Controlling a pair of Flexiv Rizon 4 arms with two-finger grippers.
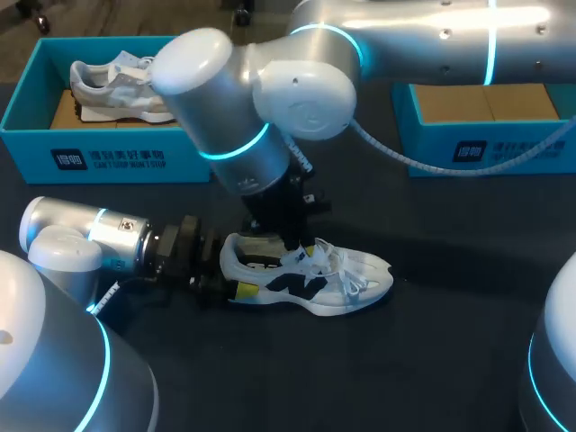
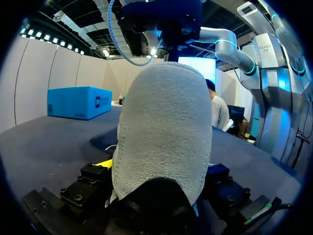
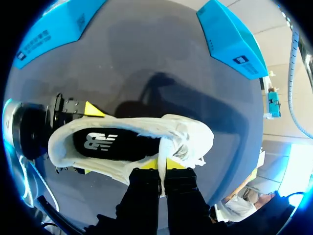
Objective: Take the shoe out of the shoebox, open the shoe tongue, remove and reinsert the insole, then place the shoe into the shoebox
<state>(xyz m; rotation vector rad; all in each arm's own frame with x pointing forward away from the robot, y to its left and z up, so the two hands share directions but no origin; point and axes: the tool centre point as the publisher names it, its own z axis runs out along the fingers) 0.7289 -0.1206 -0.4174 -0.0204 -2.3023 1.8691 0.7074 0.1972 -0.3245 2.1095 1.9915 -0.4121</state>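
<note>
Head view: white mesh sneaker [image 1: 310,281] lies on dark table [image 1: 450,360], outside open blue card shoebox [image 1: 108,160]. L gripper [image 1: 232,275] clamped on heel. R gripper [image 3: 162,164] tips pinched on tongue by laces. Risk: hard R pull could drag heel from L grip and tip shoe. Black insole [image 3: 117,144] part hidden.
</note>
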